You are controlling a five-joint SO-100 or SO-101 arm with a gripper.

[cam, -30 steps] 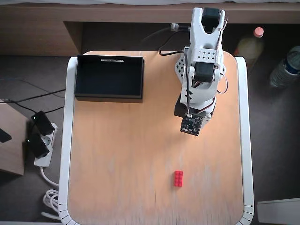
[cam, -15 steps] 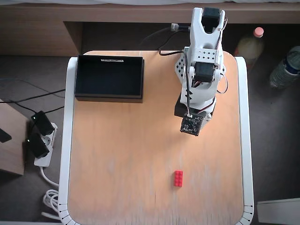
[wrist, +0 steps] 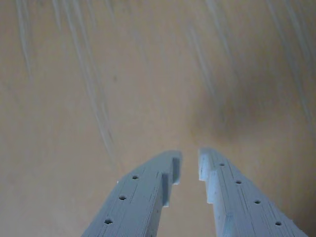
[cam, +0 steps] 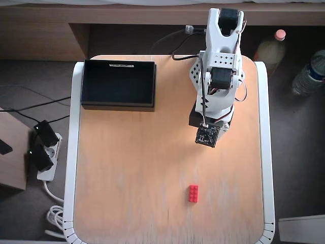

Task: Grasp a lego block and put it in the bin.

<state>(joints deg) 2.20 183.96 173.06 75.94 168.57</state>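
Observation:
The red lego block (cam: 193, 193) lies on the wooden table near the front edge, right of centre in the overhead view. The black bin (cam: 118, 106) stands at the table's back left, with its white label strip (cam: 123, 64) on the far rim, and it looks empty. The white arm (cam: 219, 76) is folded at the back right, and its wrist camera board (cam: 207, 135) hides the fingers from above. In the wrist view my gripper (wrist: 188, 157) points at bare wood with only a narrow gap between its pale fingers and nothing held. Block and bin are out of the wrist view.
The table has a white raised border (cam: 75, 152) on its left and right sides. Off the table, a power strip with plugs (cam: 43, 152) lies at the left. Two bottles (cam: 310, 72) stand on the floor at the right. Cables (cam: 177, 51) run behind the arm's base.

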